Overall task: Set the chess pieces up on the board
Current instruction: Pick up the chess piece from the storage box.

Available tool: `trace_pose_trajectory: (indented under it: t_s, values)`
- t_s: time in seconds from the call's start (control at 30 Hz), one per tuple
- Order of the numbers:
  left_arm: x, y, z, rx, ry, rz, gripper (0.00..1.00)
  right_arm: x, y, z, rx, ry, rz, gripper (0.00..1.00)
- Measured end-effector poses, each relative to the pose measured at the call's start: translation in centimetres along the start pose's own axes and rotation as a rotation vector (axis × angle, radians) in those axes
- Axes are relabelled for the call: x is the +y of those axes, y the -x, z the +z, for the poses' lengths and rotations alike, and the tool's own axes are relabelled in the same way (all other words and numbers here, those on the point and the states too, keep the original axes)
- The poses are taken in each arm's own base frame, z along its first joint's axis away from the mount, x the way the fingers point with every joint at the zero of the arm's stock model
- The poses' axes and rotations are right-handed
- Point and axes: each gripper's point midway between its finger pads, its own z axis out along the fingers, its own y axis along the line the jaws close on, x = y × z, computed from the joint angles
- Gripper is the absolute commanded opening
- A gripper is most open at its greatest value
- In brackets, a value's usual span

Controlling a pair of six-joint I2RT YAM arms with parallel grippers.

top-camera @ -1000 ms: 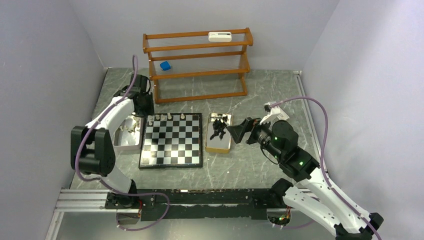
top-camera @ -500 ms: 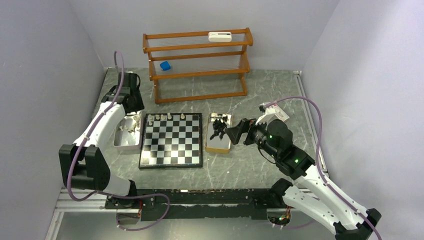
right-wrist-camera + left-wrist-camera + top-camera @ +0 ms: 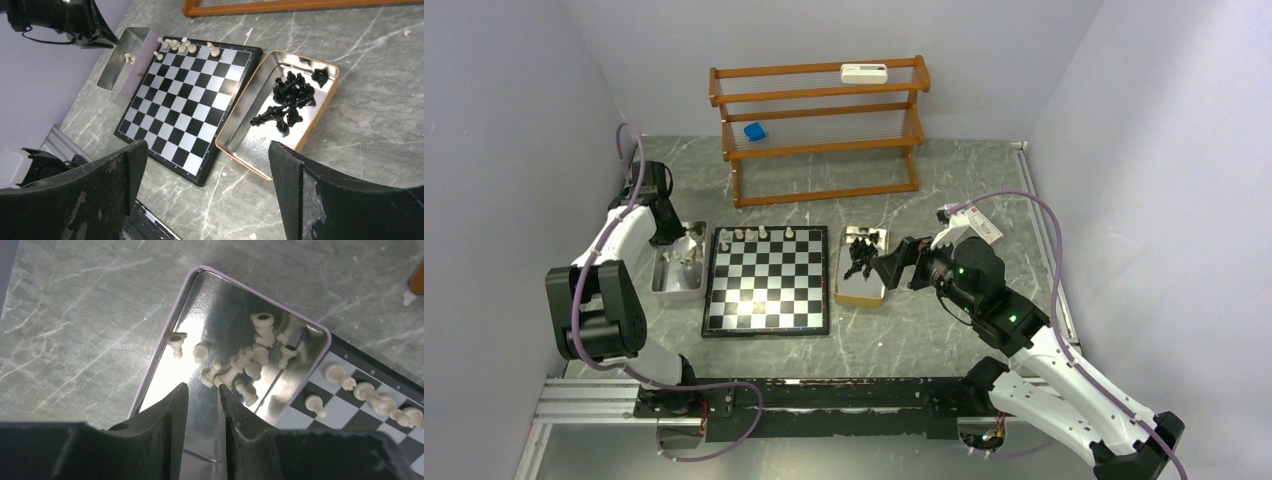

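Observation:
The board (image 3: 769, 292) lies mid-table, with several cream pieces (image 3: 762, 234) along its far row. More cream pieces (image 3: 240, 365) lie loose in the silver left tray (image 3: 165, 375). My left gripper (image 3: 202, 387) hovers over this tray just short of the pile, jaws a narrow gap apart with nothing between them. Black pieces (image 3: 289, 100) lie heaped in the orange-rimmed right tray (image 3: 260, 145). My right gripper (image 3: 207, 150) is wide open and empty, held above the table near that tray's near end. In the top view it (image 3: 886, 268) is just right of the tray.
A wooden shelf (image 3: 819, 130) stands at the back with a blue cube (image 3: 754, 131) and a white device (image 3: 864, 72) on it. Walls close both sides. The left tray (image 3: 667, 285) touches the board's left rim, and the right tray (image 3: 861, 290) its right rim.
My left arm has swung left, from the board's far left corner to over the left tray. My right gripper has barely moved.

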Motion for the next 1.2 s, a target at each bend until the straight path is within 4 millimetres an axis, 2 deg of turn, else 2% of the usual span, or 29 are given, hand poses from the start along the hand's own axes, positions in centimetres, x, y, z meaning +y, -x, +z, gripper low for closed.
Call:
trace_pose_trajectory:
  t_s: [0.17,0.33,0.77,1.2]
  values:
    - [0.9,-0.6,2.0,0.054,0.001,-0.036,0.32,0.2,0.4,0.0,-0.014,0.008,0.002,0.95]
    - [0.7,-1.3,3.1,0.093,-0.018,-0.034,0.32,0.3,0.5,0.0,-0.02,0.012,0.001,0.95]
    - [0.8,-3.0,4.8,0.161,-0.011,-0.013,0.31,0.4,0.5,0.0,-0.018,0.016,0.001,0.96]
    - [0.6,-2.3,5.0,0.152,-0.014,-0.006,0.29,0.4,0.6,-0.1,-0.025,0.018,0.002,0.95]
